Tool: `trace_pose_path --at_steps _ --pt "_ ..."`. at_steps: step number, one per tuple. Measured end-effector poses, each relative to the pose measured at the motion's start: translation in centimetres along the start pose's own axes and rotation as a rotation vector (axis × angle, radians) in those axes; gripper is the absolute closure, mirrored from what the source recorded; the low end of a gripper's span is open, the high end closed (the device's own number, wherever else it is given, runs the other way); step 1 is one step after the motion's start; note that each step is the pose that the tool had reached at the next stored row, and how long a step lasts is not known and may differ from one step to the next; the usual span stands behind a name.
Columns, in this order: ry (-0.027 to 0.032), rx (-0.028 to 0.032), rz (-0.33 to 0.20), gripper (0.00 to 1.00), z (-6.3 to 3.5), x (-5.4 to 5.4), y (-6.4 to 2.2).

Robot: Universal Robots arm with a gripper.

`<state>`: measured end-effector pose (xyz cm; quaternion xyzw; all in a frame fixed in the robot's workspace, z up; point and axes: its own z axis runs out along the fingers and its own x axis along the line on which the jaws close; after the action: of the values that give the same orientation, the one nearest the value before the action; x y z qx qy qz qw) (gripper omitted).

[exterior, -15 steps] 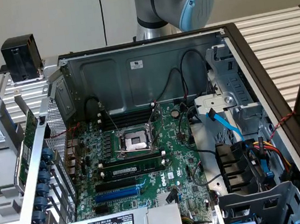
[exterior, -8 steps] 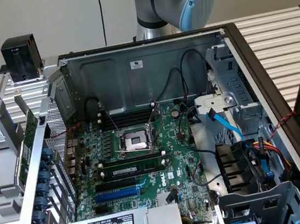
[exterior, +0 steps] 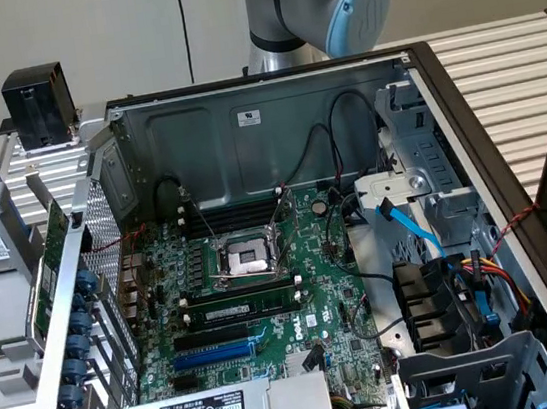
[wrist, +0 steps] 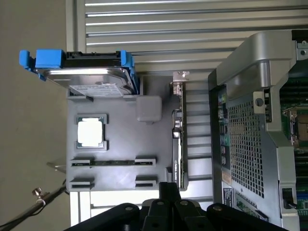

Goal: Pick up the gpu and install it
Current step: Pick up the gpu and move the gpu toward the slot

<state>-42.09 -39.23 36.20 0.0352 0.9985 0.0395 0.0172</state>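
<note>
The gpu (wrist: 178,139) stands on its edge in a slot along the side of a grey parts tray (wrist: 120,139), its silver bracket (wrist: 180,76) at the far end. In the exterior view the gpu (exterior: 49,249) is a thin green board just outside the case's perforated rear wall. My gripper (wrist: 169,188) is shut, and its black fingertips hang above the near end of the card with nothing between them. I cannot tell whether they touch it. The green motherboard (exterior: 264,286) lies in the open computer case (exterior: 273,124), with a blue expansion slot (exterior: 213,354) near the front.
The tray also carries a hard drive in a blue caddy (wrist: 91,72), a processor chip (wrist: 90,132) and a memory stick (wrist: 113,162). The case's rear grille (wrist: 245,149) stands close beside the card. Cables (exterior: 434,274) and drive bays crowd the case at the exterior view's right.
</note>
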Motion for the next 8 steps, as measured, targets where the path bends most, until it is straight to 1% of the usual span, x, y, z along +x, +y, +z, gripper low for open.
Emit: trace_pose_path --at_steps 2,4,5,6,7,8 --pt "-0.0007 0.0 0.0 0.88 0.21 0.1 0.01" --pt "-0.0021 -0.0004 0.0 0.76 0.36 0.12 -0.01" --pt "-0.0039 -0.0006 0.0 0.7 0.42 0.14 -0.01" --pt "-0.0082 -0.001 -0.001 0.64 0.49 0.15 -0.01" --pt "-0.0147 -0.0015 -0.001 0.64 0.54 0.16 -0.01" --pt "-0.023 -0.0022 -0.002 0.64 0.59 0.16 -0.01"
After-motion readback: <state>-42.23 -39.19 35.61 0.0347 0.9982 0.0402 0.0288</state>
